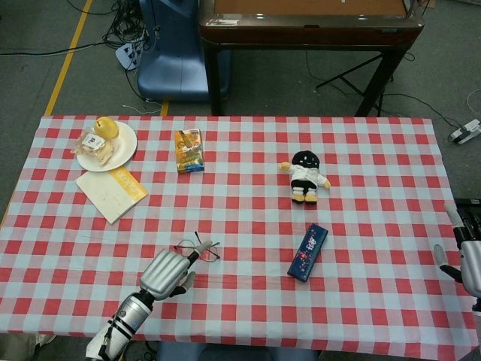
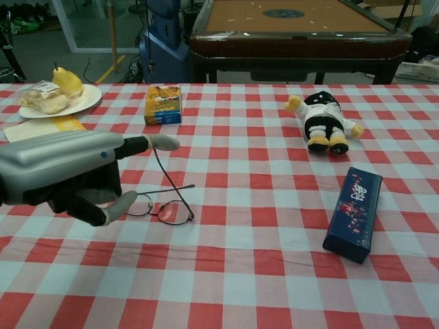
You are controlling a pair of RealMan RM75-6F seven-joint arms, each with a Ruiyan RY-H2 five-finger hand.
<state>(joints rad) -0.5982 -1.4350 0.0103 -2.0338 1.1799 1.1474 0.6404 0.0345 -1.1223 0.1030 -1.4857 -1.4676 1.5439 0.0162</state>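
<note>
Hovering just over the eyeglasses (image 2: 159, 205), the left hand (image 2: 68, 175) has one finger stretched forward above the raised temple arm while the rest curl loosely beneath; from these views it looks as though nothing is held yet, though the chest view hides the near lens behind the thumb, so contact there cannot be ruled out. The glasses lie on the checked tablecloth (image 1: 248, 218) a little in front of the table's middle, left of centre, one temple folded flat and the other sticking up.

The main risk is that thin wire frame. A heavy press from the palm could bend it or smear a lens, and a finger catching the upright temple could flip the glasses or skid them across the cloth. A loose pinch on such a slim rim may also let them swing and drop. The cloth itself could bunch under a dragging fingertip.

The right hand (image 1: 467, 259) waits at the far right edge of the table, fingers apart and holding nothing, well apart from the blue box (image 1: 307, 252) and the plush doll (image 1: 306, 176).
</note>
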